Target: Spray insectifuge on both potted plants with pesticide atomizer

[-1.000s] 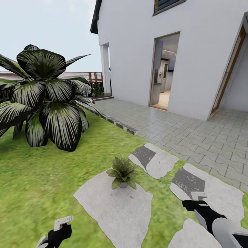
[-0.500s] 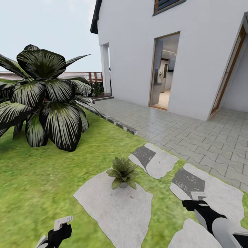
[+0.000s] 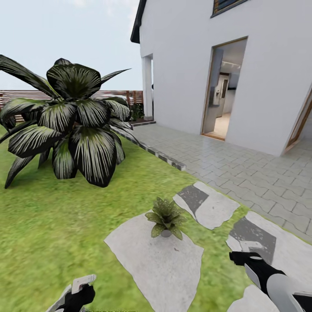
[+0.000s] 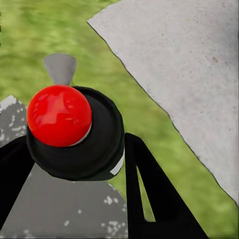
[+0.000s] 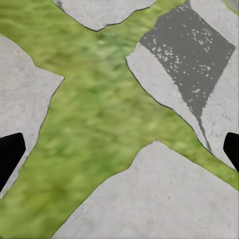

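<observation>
The left gripper (image 4: 74,164) gripped the atomizer (image 4: 74,132); the right gripper's (image 5: 119,154) fingers gaped empty. Next, probably, spray the potted plant (image 3: 165,216).

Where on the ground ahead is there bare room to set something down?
The big paving slab is bare in front of the small potted plant, which stands at its far edge. The lawn between that slab and the palm is open grass. The patio by the house is bare too. Crowded: under the palm's fronds.
</observation>
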Robot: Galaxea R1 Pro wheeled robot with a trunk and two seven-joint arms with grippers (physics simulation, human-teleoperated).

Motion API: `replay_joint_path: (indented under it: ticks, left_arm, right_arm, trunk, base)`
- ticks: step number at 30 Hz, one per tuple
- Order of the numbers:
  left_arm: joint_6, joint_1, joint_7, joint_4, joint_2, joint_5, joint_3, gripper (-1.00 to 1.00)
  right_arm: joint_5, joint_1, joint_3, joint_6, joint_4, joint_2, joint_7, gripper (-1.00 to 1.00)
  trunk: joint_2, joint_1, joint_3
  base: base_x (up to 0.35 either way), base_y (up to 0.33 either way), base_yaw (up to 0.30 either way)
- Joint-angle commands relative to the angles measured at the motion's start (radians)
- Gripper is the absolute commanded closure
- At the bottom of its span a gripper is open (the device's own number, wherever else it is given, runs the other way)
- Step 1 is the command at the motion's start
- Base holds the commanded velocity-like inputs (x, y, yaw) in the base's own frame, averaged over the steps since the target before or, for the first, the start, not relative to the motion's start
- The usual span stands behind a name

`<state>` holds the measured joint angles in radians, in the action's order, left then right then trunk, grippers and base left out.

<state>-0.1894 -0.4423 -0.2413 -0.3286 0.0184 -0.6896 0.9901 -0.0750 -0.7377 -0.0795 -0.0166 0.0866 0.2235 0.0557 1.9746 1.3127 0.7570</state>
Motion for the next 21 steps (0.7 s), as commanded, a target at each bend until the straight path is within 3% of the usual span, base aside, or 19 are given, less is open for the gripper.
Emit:
replay_joint_path:
  ticks: [1, 21]
  left_arm:
    - [-0.003, -0.001, -0.006, 0.002, 0.001, -0.008, 0.009, 1.0]
    - [-0.027, -0.001, -0.006, 0.007, 0.0, -0.008, 0.008, 1.0]
  right_arm:
    - [-0.008, 0.0, -0.008, -0.002, 0.001, 0.0, 0.001, -1.0]
    - [-0.008, 0.0, -0.008, -0.002, -0.001, 0.0, 0.001, -1.0]
  trunk:
    - [0.0, 0.0, 0.001]
    - [0.0, 0.0, 0.001]
  base:
    - [0.0, 0.0, 0.254]
    - [0.0, 0.0, 0.254]
